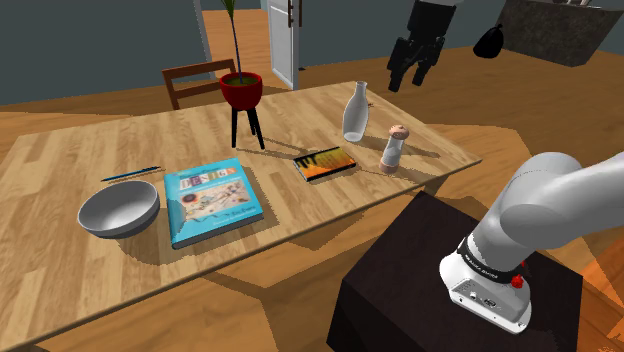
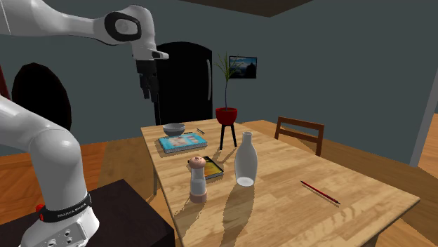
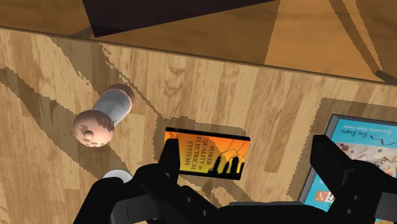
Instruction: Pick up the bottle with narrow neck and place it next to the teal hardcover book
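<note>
1. The gripper (image 1: 410,78) is held high above the orange book (image 3: 205,153), fingers spread and empty.
2. The white bottle (image 1: 355,112) is seen upright just beside that book.
3. "ELECTRICAL SYSTEMS" is read on the orange book, and "DESIGN" on the teal book (image 1: 211,200).

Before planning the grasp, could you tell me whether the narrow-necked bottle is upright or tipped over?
Upright: the white bottle stands on its base on the wooden table, neck pointing up.

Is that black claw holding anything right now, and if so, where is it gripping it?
Nothing is held. The gripper hangs open, high above the table, and the white bottle stands on the wood, untouched.
</note>
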